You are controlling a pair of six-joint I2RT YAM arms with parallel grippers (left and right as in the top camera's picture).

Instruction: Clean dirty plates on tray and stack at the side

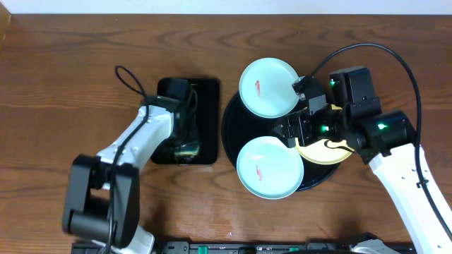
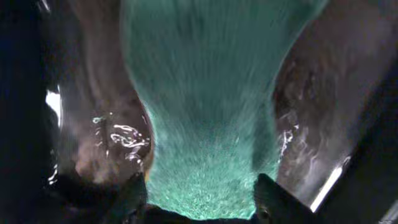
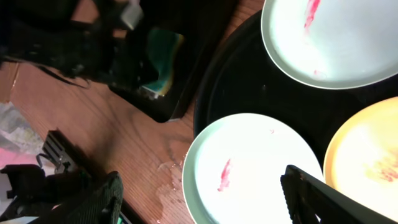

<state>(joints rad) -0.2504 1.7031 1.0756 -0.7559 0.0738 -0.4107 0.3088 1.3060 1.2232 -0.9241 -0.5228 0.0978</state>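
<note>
far mint plate [image 1: 268, 87], near mint plate [image 1: 269, 167], both red-smeared, and yellow plate [image 1: 316, 154] flat on round black tray [image 1: 231, 132]

Wooden table [image 1: 56, 85], round tray [image 1: 229, 131], rectangular tray [image 1: 209, 106]

A green sponge [image 3: 161, 57] sits inside the rectangular black tray [image 1: 209, 93] on the table [image 1: 56, 85].

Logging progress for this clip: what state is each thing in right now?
Far mint plate: dirty, red smear, on tray.
Near mint plate: dirty, red smear, on tray.
Yellow plate: faint orange smear, on tray.
Sponge: in small tray, inside left hand, grip unclear.
Right hand: open, empty, above the plates.
</note>
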